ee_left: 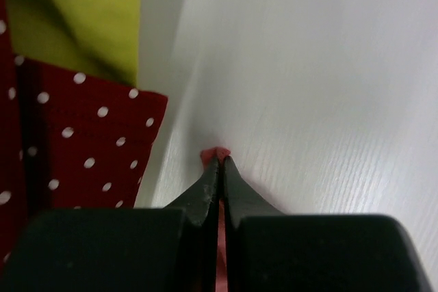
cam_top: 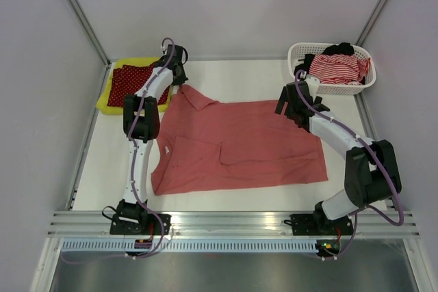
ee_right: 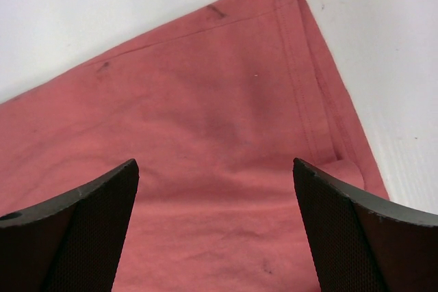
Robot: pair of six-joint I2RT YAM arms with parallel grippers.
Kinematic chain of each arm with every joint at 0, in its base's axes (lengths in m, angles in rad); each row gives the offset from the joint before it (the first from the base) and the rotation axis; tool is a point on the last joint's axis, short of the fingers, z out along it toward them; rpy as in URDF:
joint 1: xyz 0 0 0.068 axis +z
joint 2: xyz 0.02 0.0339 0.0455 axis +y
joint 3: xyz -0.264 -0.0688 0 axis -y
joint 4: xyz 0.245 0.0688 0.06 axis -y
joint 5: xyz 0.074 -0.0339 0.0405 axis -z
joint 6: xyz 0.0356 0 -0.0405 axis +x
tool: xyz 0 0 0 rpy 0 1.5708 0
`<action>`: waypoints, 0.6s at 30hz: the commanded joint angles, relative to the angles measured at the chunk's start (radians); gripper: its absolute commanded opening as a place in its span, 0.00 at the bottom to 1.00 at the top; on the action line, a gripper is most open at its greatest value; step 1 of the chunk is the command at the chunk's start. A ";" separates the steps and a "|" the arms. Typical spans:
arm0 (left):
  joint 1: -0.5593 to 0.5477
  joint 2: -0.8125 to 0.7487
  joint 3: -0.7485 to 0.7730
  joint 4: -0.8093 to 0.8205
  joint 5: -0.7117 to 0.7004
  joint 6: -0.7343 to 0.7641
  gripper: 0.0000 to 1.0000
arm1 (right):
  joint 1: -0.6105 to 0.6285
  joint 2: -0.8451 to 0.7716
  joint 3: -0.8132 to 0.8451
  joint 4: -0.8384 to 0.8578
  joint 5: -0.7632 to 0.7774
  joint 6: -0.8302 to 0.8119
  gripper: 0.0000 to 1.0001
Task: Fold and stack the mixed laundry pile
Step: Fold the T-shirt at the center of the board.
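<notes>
The pink polo shirt (cam_top: 239, 145) is spread flat mid-table, between the folded dotted cloth (cam_top: 135, 85) and the basket (cam_top: 342, 89). Only a sliver of its far left corner is pinched by the left gripper (ee_left: 220, 161), so the fabric could be pulled free once lifted. The right gripper (ee_right: 213, 169) is held spread wide over the far right hem corner, gripping nothing; a one-sided lift could skew the fold. No writing can be read.
</notes>
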State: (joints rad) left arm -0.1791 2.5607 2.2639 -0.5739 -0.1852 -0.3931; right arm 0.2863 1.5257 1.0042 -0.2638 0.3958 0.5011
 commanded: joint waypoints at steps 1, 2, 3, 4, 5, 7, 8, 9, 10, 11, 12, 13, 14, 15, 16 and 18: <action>0.000 -0.146 -0.050 -0.004 -0.063 -0.016 0.02 | -0.013 0.020 0.043 -0.005 0.057 0.001 0.98; 0.000 -0.170 -0.082 -0.003 -0.069 -0.023 0.02 | -0.015 0.031 0.050 -0.003 0.066 -0.001 0.98; 0.000 -0.195 -0.104 0.002 -0.066 -0.024 0.02 | -0.016 0.040 0.054 0.000 0.074 -0.004 0.98; 0.000 -0.218 -0.127 0.018 -0.051 -0.029 0.02 | -0.016 0.050 0.068 0.001 0.086 -0.004 0.98; 0.000 -0.268 -0.179 0.031 -0.037 -0.030 0.02 | -0.018 0.069 0.076 0.005 0.109 -0.001 0.98; 0.000 -0.310 -0.225 0.057 -0.013 -0.036 0.02 | -0.021 0.089 0.099 0.015 0.144 0.010 0.98; 0.000 -0.344 -0.262 0.062 -0.005 -0.038 0.02 | -0.030 0.117 0.108 0.030 0.155 0.013 0.98; 0.000 -0.362 -0.277 0.065 0.003 -0.042 0.02 | -0.039 0.131 0.122 0.034 0.156 0.016 0.98; 0.000 -0.378 -0.306 0.065 0.013 -0.049 0.02 | -0.045 0.148 0.152 0.035 0.158 0.020 0.98; 0.000 -0.405 -0.319 0.068 0.021 -0.059 0.02 | -0.059 0.183 0.166 0.049 0.164 0.020 0.98; 0.000 -0.419 -0.331 0.068 0.036 -0.064 0.02 | -0.068 0.203 0.183 0.055 0.175 0.022 0.98; 0.000 -0.433 -0.343 0.066 0.073 -0.069 0.02 | -0.075 0.224 0.223 0.057 0.187 0.021 0.98; 0.000 -0.451 -0.378 0.066 0.087 -0.081 0.02 | -0.085 0.267 0.244 0.055 0.195 0.022 0.98; 0.000 -0.483 -0.400 0.068 0.095 -0.088 0.02 | -0.091 0.287 0.263 0.057 0.204 0.021 0.98; 0.000 -0.505 -0.441 0.066 0.104 -0.093 0.02 | -0.095 0.304 0.293 0.064 0.219 0.014 0.98; 0.000 -0.565 -0.487 0.063 0.101 -0.105 0.02 | -0.104 0.352 0.324 0.080 0.225 -0.010 0.97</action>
State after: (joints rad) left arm -0.1802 2.0903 1.8355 -0.5262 -0.1226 -0.4477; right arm 0.1944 1.8332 1.2579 -0.2329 0.5591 0.5018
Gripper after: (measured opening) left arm 0.029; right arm 0.974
